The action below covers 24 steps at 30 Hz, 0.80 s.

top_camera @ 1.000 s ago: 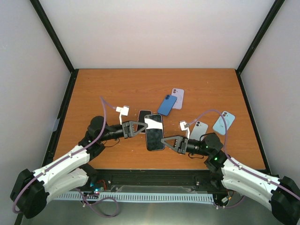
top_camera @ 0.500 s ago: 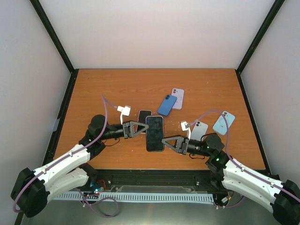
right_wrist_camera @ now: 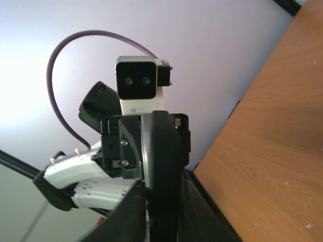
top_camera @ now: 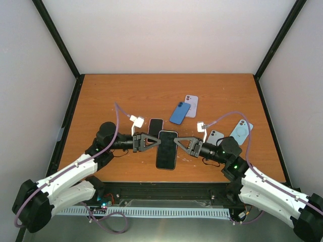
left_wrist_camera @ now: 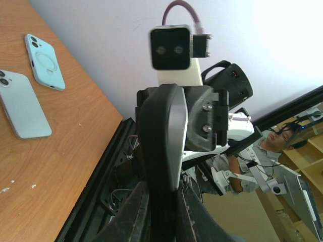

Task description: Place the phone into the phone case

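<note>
**Top view:** The left tool (top_camera: 151, 142) and right tool (top_camera: 180, 143) meet over the wooden bench (top_camera: 101, 96). The left is clamped on one long edge, and the right is closing around the other, of the black phone (top_camera: 166, 149), which lies screen up between them. A dark handset (top_camera: 155, 124) lies just beyond the left tool. Farther beyond both tools, a blue phone (top_camera: 179, 113) overlaps a lilac phone (top_camera: 191, 105). Behind the right tool, beside its arm, lie a grey-blue phone (top_camera: 216, 136) and, just past it, a light blue case (top_camera: 241, 130).

**Left wrist:** The black phone shows edge-on, pinched between the left tool's fingers (left_wrist_camera: 128, 219). The right tool is closing around its far edge. The grey-blue phone and the ring-marked light blue case lie on the bench well behind that tool.

**Right wrist:** The same phone shows edge-on between the right tool's fingers (right_wrist_camera: 128, 224), which are not yet closed against its faces. The left tool holds the opposite edge.
</note>
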Tool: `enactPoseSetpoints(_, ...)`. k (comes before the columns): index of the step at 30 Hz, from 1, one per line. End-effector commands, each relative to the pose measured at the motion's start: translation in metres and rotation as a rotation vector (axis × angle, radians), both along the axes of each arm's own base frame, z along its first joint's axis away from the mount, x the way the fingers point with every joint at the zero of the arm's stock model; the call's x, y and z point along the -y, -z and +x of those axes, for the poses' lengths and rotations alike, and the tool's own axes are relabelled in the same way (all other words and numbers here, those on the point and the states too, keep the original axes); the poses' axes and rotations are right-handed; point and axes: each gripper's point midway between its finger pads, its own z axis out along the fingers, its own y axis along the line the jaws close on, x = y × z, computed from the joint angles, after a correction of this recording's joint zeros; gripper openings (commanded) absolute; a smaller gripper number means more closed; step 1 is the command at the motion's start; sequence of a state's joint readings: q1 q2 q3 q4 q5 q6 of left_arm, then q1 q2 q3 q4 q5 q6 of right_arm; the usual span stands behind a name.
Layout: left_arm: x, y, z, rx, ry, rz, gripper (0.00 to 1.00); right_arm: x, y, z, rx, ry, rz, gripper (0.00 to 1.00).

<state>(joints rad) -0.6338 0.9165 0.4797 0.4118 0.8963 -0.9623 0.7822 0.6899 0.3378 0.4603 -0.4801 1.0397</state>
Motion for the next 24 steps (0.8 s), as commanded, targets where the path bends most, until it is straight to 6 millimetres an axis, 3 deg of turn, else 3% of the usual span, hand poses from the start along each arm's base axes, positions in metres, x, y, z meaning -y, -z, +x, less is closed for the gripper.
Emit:
enactPoseSetpoints(1, 0.001, -0.020, -0.001, 0.076, 0.023, -0.043, 0.00, -0.002, -0.016, 0.006, 0.054, 0.026, 0.015, 0.09)
enactPoseSetpoints(3, 0.001, -0.019, 0.001, 0.065, 0.005, -0.038, 0.06, -0.003, -0.011, 0.005, 0.054, 0.018, 0.006, 0.03)
enactPoseSetpoints(5, 0.000, -0.020, 0.004, 0.064, -0.013, -0.036, 0.18, -0.003, -0.007, 0.003, 0.057, 0.006, 0.010, 0.03)
enactPoseSetpoints(10, 0.000, -0.031, 0.011, 0.097, -0.047, -0.033, 0.36, -0.006, 0.001, -0.007, 0.069, -0.056, 0.007, 0.03)
enactPoseSetpoints(13, 0.001, -0.036, 0.014, 0.110, -0.055, -0.035, 0.39, -0.008, 0.004, -0.011, 0.062, -0.081, 0.005, 0.03)
enactPoseSetpoints(15, 0.002, -0.036, 0.017, 0.110, -0.061, -0.034, 0.35, -0.007, 0.006, -0.012, 0.058, -0.082, 0.008, 0.03)
enactPoseSetpoints(20, 0.004, -0.032, 0.021, 0.102, -0.074, -0.026, 0.01, -0.008, 0.009, -0.012, 0.056, -0.087, -0.003, 0.03)
enactPoseSetpoints(24, 0.003, -0.031, 0.021, 0.120, -0.081, -0.014, 0.00, -0.007, 0.013, -0.010, 0.041, -0.078, -0.015, 0.05)
